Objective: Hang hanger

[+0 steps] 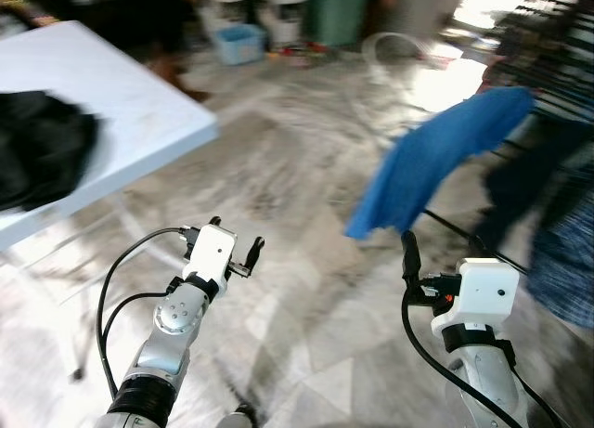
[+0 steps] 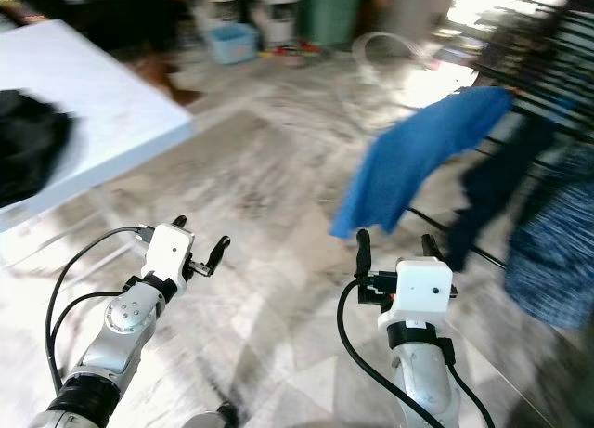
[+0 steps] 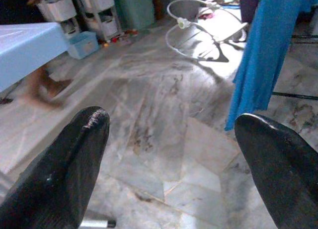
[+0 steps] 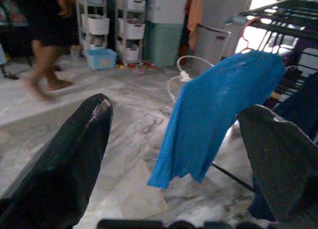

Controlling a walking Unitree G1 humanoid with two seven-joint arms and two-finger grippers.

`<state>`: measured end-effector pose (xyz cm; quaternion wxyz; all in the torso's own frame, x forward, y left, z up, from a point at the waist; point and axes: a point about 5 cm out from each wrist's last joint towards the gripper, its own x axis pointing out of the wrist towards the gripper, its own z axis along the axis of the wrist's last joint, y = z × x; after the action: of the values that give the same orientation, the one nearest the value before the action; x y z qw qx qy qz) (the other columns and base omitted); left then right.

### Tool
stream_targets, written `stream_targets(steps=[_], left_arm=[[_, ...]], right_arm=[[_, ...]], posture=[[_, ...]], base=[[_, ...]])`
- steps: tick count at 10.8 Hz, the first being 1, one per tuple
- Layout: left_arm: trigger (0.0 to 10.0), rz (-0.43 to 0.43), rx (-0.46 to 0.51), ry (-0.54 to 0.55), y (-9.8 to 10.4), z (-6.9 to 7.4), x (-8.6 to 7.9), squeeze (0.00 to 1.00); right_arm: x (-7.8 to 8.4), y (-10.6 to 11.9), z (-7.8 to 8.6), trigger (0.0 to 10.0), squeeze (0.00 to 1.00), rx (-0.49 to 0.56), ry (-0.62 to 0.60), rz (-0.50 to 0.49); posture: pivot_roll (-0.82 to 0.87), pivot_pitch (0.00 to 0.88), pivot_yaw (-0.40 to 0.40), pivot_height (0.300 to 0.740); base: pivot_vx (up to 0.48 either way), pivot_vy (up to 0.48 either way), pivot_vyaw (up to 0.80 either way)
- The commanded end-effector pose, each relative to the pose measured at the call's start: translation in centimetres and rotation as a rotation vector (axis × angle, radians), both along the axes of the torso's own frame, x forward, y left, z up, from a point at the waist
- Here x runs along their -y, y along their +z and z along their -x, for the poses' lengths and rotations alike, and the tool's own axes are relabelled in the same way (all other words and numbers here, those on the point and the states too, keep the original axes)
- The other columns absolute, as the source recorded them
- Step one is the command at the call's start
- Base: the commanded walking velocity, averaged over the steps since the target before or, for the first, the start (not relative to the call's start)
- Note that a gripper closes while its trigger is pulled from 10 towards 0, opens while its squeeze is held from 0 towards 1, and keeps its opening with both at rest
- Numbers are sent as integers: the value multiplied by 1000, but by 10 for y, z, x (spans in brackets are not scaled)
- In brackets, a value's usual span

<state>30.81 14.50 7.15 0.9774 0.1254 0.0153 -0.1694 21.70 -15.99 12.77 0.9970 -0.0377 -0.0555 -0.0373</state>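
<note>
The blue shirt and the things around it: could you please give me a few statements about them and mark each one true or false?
1. The blue shirt hangs on the drying rack. True.
2. The right pincer is shut on the shirt. False: its fingers stand open and apart from the shirt, holding nothing.
3. A black garment lies on the white table. True.
4. The left pincer holds a hanger. False: it is open and empty above the marble floor.
5. A person's legs show near the white shelves. True.
</note>
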Motion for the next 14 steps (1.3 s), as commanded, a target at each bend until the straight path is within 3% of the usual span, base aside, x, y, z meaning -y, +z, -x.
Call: stream_targets(steps=[1,3,9,11,14], left_arm=[[10000,-7,-20,-21,-2,0,3,0],[10000,-11,-31,-33,-3,-2,8,0],[10000,24,-70,-111,-3,-7,20,0],[10000,72,-80,-168,-1,-6,28,0],[10000,68,-87,-167,-2,-6,27,0]], right_arm=[[0,-5,2,10000,0,-24,-4,1],[2,-6,5,10000,0,-27,-16,-13],[9,-12,8,10000,0,-57,-85,-36],[12,-11,8,10000,0,-54,-101,-29],[12,-11,10,10000,0,-54,-105,-29]], posture=[[26,74,-28,740],[19,75,-26,740],[-1,61,-15,740],[-6,60,-14,740],[-7,65,-14,740]], base=[[0,0,800],[0,0,800],[0,0,0],[263,0,-784],[296,235,0]])
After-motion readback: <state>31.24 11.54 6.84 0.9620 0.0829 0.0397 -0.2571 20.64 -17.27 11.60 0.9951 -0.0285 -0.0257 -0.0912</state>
